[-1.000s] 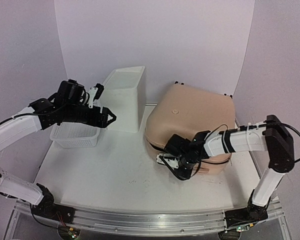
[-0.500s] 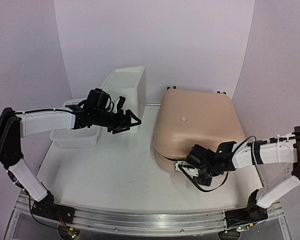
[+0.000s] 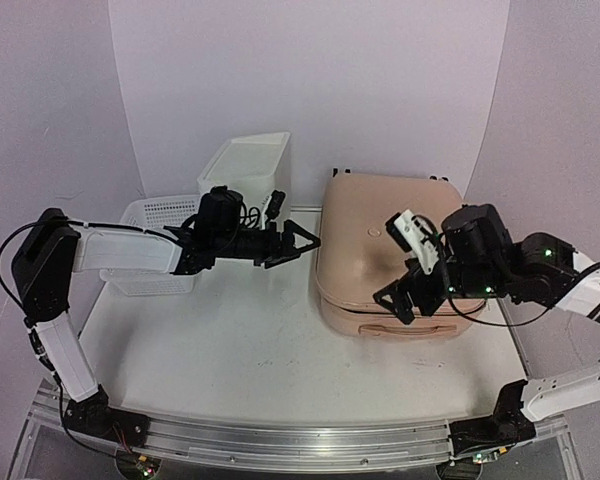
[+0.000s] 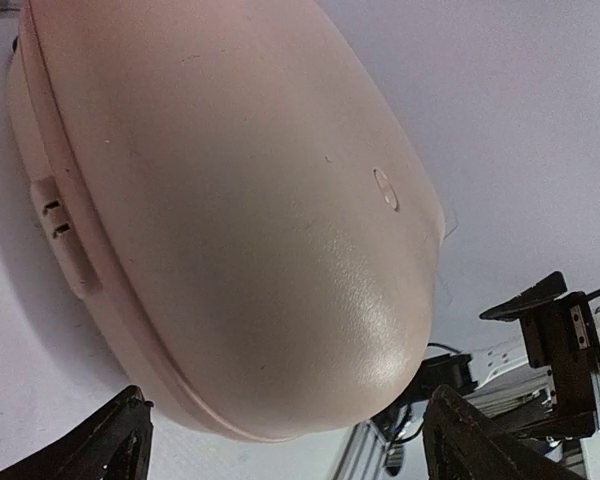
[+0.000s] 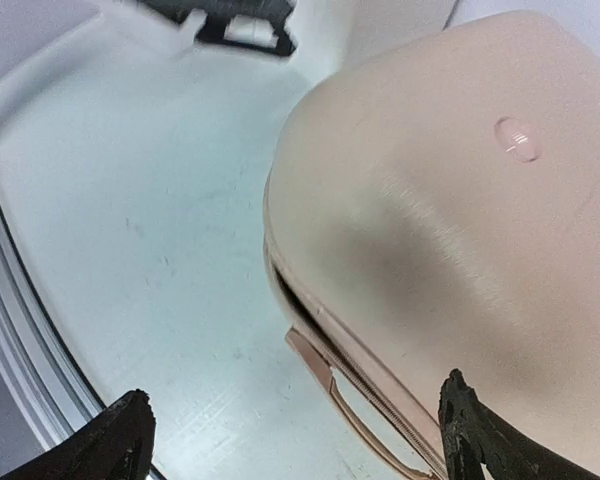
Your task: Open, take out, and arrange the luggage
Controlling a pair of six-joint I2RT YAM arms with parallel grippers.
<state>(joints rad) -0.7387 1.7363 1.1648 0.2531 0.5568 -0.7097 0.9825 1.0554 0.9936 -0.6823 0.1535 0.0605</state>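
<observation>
The luggage (image 3: 380, 250) is a peach-pink hard-shell suitcase lying flat at the right of the white table, lid closed. A narrow dark gap shows along its front seam (image 5: 302, 296), above the pink carry handle (image 5: 352, 402). My left gripper (image 3: 298, 250) reaches in from the left, open and empty, just short of the case's left side. In the left wrist view the luggage (image 4: 230, 200) fills the frame between the open left gripper (image 4: 295, 452). My right gripper (image 3: 408, 296) hovers open over the front right of the lid. Nothing is between the right gripper's fingers (image 5: 300, 440).
A white plastic drawer box (image 3: 245, 170) stands at the back, left of the case. A white mesh basket (image 3: 155, 215) sits at the far left, under the left arm. White backdrop walls close in the table (image 3: 240, 340) on three sides.
The right gripper let go at the front seam, opened wide and rose above the lid. The left arm swung right from the basket to the case's left side. The case shifted and squared up.
</observation>
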